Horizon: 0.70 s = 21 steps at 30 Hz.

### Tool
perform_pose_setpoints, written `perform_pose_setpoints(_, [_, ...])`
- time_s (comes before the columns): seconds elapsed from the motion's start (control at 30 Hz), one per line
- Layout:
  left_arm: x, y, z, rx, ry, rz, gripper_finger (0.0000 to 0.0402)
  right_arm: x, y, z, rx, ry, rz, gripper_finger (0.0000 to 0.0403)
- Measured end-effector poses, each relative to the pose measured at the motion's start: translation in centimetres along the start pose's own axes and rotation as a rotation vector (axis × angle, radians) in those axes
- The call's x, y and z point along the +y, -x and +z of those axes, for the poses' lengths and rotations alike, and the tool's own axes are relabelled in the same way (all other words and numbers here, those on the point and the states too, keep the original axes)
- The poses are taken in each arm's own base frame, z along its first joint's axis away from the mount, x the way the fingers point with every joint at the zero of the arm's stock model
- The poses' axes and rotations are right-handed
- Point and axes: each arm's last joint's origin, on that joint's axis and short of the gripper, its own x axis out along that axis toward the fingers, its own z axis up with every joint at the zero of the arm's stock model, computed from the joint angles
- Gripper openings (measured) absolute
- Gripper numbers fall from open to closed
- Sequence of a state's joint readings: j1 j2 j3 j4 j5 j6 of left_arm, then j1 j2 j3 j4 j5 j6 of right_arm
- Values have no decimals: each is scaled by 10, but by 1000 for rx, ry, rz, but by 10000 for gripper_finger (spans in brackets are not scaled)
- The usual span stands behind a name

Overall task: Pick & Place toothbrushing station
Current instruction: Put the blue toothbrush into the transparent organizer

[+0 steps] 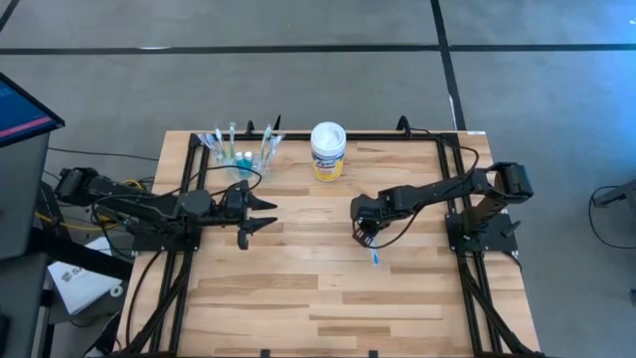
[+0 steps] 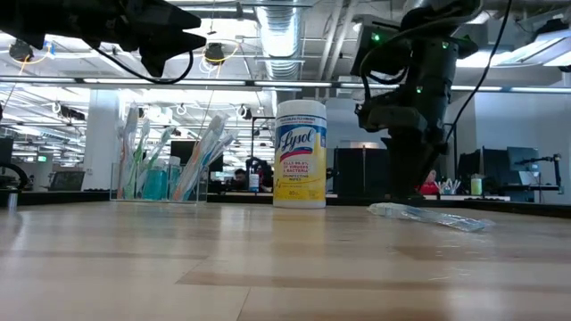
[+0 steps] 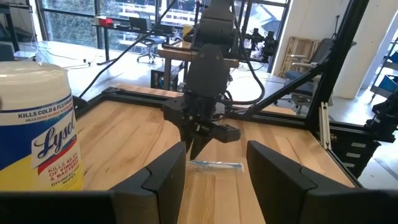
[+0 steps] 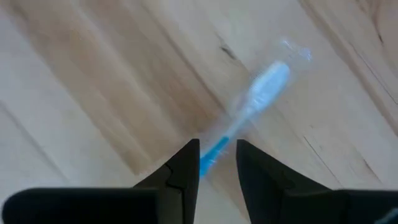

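Observation:
A toothbrush in a clear wrapper (image 1: 375, 256), with a blue handle and a white head, lies flat on the wood table right of centre. It also shows in the low view (image 2: 428, 217) and the right wrist view (image 4: 261, 93). My right gripper (image 1: 363, 234) points down just above the toothbrush's handle end. Its fingers stand a narrow gap apart (image 4: 216, 163) and touch nothing. A clear cup (image 1: 238, 151) of several toothbrushes and teal tubes stands at the far left (image 2: 165, 174). My left gripper (image 1: 256, 219) is open and empty, hovering near the cup.
A white-lidded, yellow-labelled Lysol tub (image 1: 328, 151) (image 2: 300, 153) stands at the far middle of the table, between the cup and the right arm. Black frame rails (image 1: 452, 199) run along the table's left, right and far edges.

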State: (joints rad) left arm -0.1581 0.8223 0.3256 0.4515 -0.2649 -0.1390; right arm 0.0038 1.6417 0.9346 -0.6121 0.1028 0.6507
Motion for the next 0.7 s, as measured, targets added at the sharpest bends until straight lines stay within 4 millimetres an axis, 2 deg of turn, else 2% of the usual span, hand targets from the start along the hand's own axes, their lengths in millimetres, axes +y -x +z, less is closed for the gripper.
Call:
perform_pose_setpoints(0.17, [0, 0, 0, -1, 0, 0, 163, -7, -6, -4, 12, -33, -13, 128])
perform_pose_setpoints(0.3, [0, 0, 0, -2, 1, 0, 163, -6, -7, 0, -23, -56, 12, 143])
perform_pose_setpoints(0.7, [0, 0, 0, -4, 1, -1, 163, -7, -7, 1, -24, -85, 11, 133])
